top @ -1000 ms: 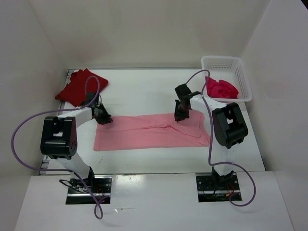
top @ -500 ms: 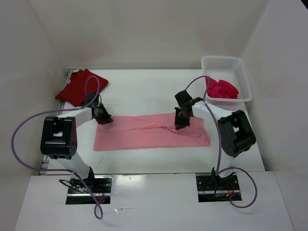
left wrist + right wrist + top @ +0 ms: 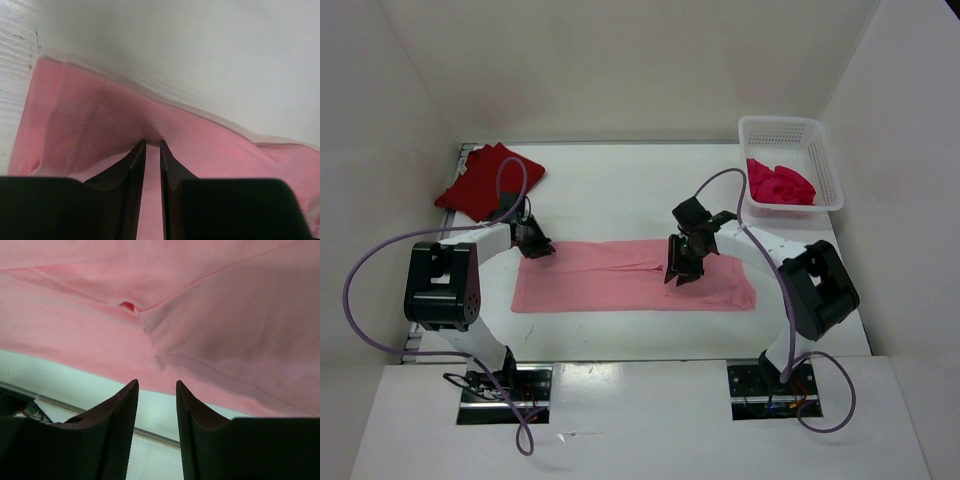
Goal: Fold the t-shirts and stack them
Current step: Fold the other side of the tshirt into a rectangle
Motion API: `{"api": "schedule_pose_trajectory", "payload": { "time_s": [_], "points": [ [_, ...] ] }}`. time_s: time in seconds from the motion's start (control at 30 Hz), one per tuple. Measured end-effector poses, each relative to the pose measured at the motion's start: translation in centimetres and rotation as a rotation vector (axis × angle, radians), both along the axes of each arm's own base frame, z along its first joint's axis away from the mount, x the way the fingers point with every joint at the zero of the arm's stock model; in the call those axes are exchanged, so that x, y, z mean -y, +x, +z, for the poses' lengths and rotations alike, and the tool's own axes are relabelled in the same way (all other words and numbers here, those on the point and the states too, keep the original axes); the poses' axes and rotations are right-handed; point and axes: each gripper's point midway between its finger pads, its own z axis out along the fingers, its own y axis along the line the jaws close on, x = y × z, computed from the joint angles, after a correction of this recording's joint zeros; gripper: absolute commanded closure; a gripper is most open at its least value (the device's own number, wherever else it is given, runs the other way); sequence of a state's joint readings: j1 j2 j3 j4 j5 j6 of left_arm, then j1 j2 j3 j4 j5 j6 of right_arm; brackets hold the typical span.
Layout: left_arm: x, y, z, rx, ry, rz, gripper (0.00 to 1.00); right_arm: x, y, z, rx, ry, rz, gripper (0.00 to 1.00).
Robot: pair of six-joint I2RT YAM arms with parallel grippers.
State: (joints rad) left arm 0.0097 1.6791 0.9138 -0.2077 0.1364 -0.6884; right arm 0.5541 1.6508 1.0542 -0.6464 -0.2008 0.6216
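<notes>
A light pink t-shirt [image 3: 620, 280] lies folded into a long strip across the middle of the table. My left gripper [image 3: 538, 250] sits at the strip's far left corner, shut on a pinch of pink cloth [image 3: 100, 125] that runs between its narrow fingers [image 3: 151, 142]. My right gripper [image 3: 682, 265] hovers over the strip's right half, open and empty. In the right wrist view its fingertips [image 3: 156, 384] stand apart over the pink shirt's [image 3: 225, 315] near edge. A dark red t-shirt [image 3: 485, 180] lies folded at the far left. A crimson-magenta t-shirt [image 3: 780, 183] is bunched in the basket.
The white mesh basket [image 3: 790, 122] stands at the far right corner of the table. White walls close in the table on three sides. Purple cables loop off both arms.
My right gripper has opened and let go of the pink cloth, then shifted left and toward the near edge. The strip's right part now lies flat. The left gripper has not moved.
</notes>
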Motion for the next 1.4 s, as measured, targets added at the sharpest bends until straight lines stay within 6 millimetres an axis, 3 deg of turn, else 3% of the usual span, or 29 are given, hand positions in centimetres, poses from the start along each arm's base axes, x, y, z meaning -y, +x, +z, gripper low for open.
{"api": "schedule_pose_trajectory", "payload": {
  "time_s": [0.1, 0.13, 0.17, 0.27, 0.3, 0.53, 0.63, 0.73, 0.87, 1.07, 1.4],
  "points": [
    [0.0, 0.0, 0.1, 0.003, 0.0, 0.0, 0.76, -0.1, -0.2, 0.6, -0.001, 0.017, -0.004, 0.59],
    [0.0, 0.1, 0.3, 0.007, 0.0, 0.0, 0.76, -0.1, -0.3, 0.8, 0.0, 0.018, -0.004, 0.64],
    [0.0, 0.1, 0.4, 0.012, 0.0, 0.0, 0.76, 0.0, -0.3, 0.9, 0.003, 0.015, -0.005, 0.78],
    [0.1, 0.3, 1.5, 0.041, -0.002, -0.004, 0.76, 0.7, 0.2, 1.3, 0.021, 0.011, -0.025, 0.99],
    [0.3, 0.4, 1.9, 0.054, -0.002, -0.008, 0.75, 1.1, 0.7, 1.5, 0.029, 0.012, -0.043, 1.0],
    [3.7, 1.3, 4.3, 0.126, -0.015, -0.099, 0.73, 7.3, 8.1, 2.7, 0.2, -0.007, -0.293, 1.0],
    [4.6, 1.3, 3.7, 0.11, -0.039, -0.109, 0.73, 9.9, 10.6, 2.1, 0.261, -0.064, -0.379, 1.0],
    [4.5, 1.4, 1.9, 0.061, -0.046, -0.096, 0.71, 11.1, 12.2, 0.5, 0.283, -0.128, -0.419, 1.0],
    [3.3, 1.6, 0.3, 0.016, -0.082, -0.036, 0.71, 12.9, 12.9, -1.9, 0.27, -0.219, -0.476, 1.0],
    [-0.8, 2.2, -0.2, 0.016, -0.149, 0.104, 0.71, 15.6, 13.2, -2.5, 0.274, -0.291, -0.565, 1.0],
    [-3.7, 1.3, -0.4, 0.009, -0.317, 0.24, 0.67, 16.6, 13.2, -3.1, 0.265, -0.326, -0.595, 0.99]
  ]
}}
